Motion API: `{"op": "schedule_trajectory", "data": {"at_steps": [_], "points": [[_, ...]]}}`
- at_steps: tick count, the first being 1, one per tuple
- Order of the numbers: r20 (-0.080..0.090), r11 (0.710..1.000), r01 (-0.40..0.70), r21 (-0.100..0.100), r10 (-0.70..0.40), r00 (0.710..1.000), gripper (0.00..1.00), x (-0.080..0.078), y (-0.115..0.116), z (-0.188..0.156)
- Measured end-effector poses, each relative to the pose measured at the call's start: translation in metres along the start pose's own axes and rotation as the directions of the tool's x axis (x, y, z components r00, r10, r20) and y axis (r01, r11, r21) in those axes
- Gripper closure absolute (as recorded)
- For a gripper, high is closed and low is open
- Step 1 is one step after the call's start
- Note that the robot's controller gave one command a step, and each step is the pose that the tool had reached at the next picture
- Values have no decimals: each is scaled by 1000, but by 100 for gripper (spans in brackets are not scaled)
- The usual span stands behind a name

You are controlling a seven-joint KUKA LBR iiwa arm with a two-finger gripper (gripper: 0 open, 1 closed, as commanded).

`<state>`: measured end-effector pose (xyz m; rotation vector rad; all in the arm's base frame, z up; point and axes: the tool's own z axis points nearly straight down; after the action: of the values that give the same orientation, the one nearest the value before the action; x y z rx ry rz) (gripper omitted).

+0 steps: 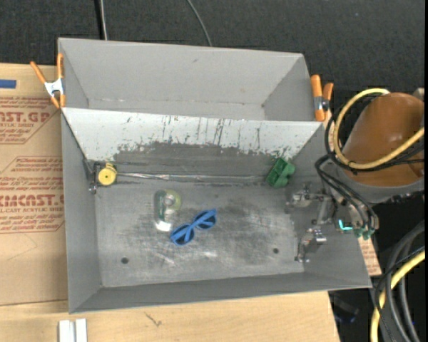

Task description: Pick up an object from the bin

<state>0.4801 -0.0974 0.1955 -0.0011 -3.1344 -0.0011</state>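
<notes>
Hanging low at the right end of the grey metal bin (82, 212), the hand (304, 224) sits over bare floor right beside the right wall. Its two fingers (297, 199) stand apart, one toward the back of the bin and one toward the front, with nothing between them. Behind it, the arm (357, 212) comes in from the right under a rounded orange cover (376, 137), with yellow and black cables (340, 123) looped around it.

Nearest the hand is a small green block (279, 171), lying in the back right corner where the floor meets the sloped back wall. It is near the rear finger but apart from it.

Well apart from the hand, left of the middle of the floor, lie a pair of blue sunglasses (194, 226), set at a slant. Just beside their left end is a small clear plastic cup (166, 209), which appears to lie on its side; whether the two touch cannot be told. A small yellow round piece (106, 175) rests alone in the back left corner, against the foot of the back wall.
</notes>
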Motion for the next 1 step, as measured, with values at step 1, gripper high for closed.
{"op": "schedule_trajectory", "data": {"at_steps": [1], "points": [[6, 974, 229, -1, -229, 974, 0, -5, 130, 34]]}}
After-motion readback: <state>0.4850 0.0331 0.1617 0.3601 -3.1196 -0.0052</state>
